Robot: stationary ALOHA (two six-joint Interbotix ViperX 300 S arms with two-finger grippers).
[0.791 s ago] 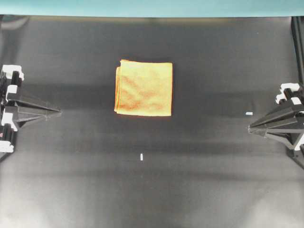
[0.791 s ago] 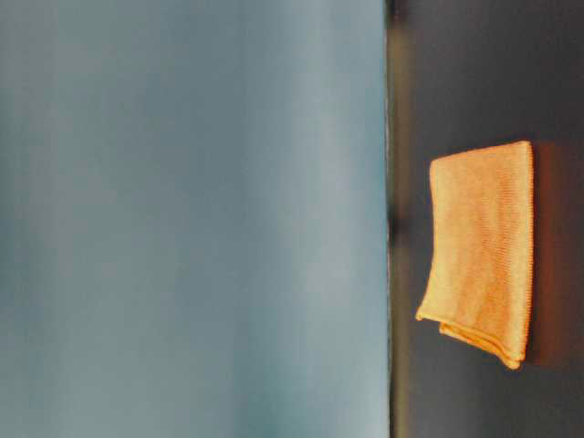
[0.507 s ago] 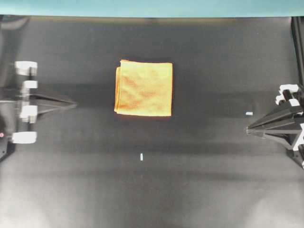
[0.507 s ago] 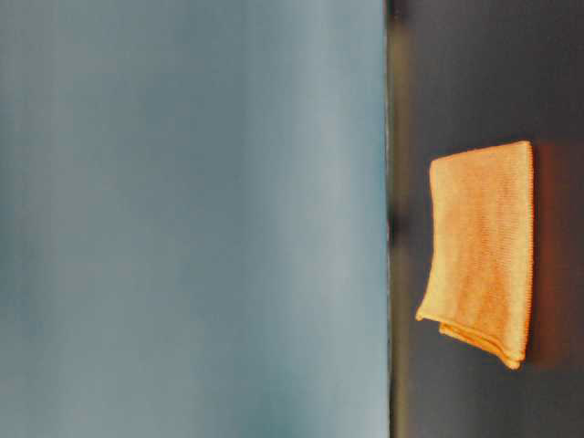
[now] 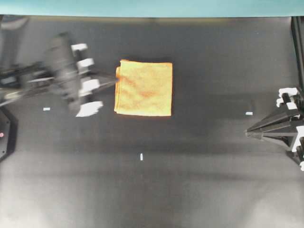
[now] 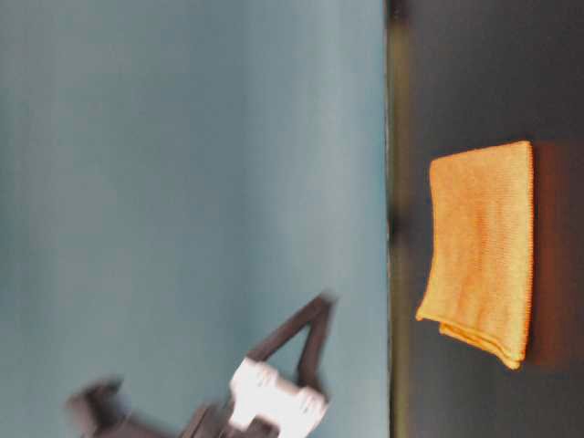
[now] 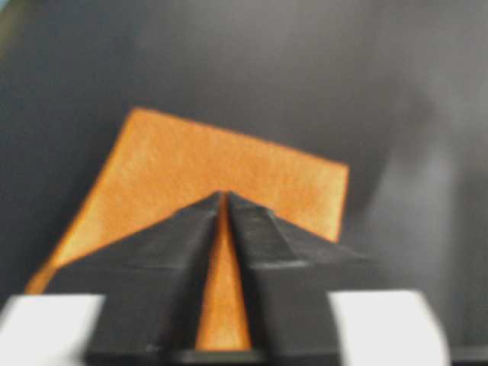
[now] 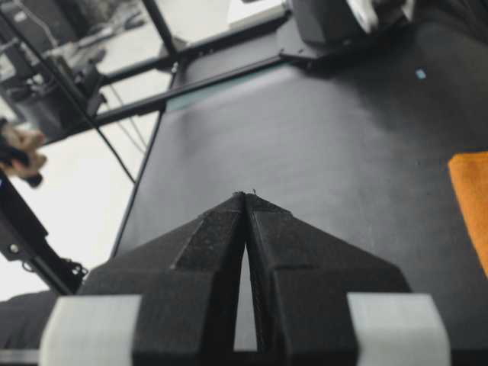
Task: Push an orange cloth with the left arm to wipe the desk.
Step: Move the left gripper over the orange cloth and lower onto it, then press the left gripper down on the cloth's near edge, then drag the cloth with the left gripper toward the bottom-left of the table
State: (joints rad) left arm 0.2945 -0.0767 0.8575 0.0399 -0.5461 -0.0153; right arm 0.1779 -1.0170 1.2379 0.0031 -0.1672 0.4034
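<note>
The orange cloth [image 5: 145, 88] lies folded and flat on the black desk [image 5: 199, 180], left of centre and toward the teal strip [image 5: 142, 7]. My left gripper [image 5: 116, 77] is shut and empty, blurred by motion, with its tips over the cloth's left edge. In the left wrist view the closed tips [image 7: 225, 194] point over the cloth [image 7: 229, 164]. The table-level view shows the gripper [image 6: 319, 301] off to the side of the cloth [image 6: 484, 246]; contact cannot be told. My right gripper [image 5: 248, 133] is shut and empty at the right edge, tips together [image 8: 245, 194], with a cloth corner [image 8: 471, 198] at the right.
Small white tape marks lie on the desk at the lower middle [image 5: 141, 156], the right [image 5: 249, 113] and the left [image 5: 46, 109]. A black frame rail [image 5: 298, 42] runs along the right edge.
My left arm has swung in from the left edge toward the back and right; its shut tips now reach the cloth's left edge. The cloth and right arm have stayed put.
</note>
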